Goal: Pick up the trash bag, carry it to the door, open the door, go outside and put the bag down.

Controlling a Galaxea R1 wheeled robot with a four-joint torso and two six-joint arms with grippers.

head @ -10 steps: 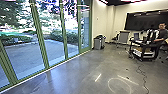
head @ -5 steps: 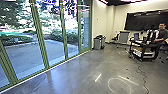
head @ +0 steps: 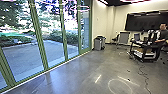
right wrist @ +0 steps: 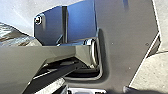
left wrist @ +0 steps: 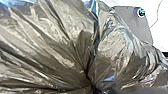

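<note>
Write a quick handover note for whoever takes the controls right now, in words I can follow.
Left tool: right by the gathered trash bag; whether it is open or shut can't be made out.
Right tool: state can't be made out; part of the bag is near it.
Place: indoors, beside a green-framed glass wall, with paving beyond. Which section is the door, I can't tell.
Done: the bag looks picked up, judging by its closeness to the left wrist.
Left: door, going outside, putting the bag down.
Mind the person by the cart.

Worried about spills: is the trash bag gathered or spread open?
Gathered: in the left wrist view, the trash bag shows creases running into one tight bunch.
</note>
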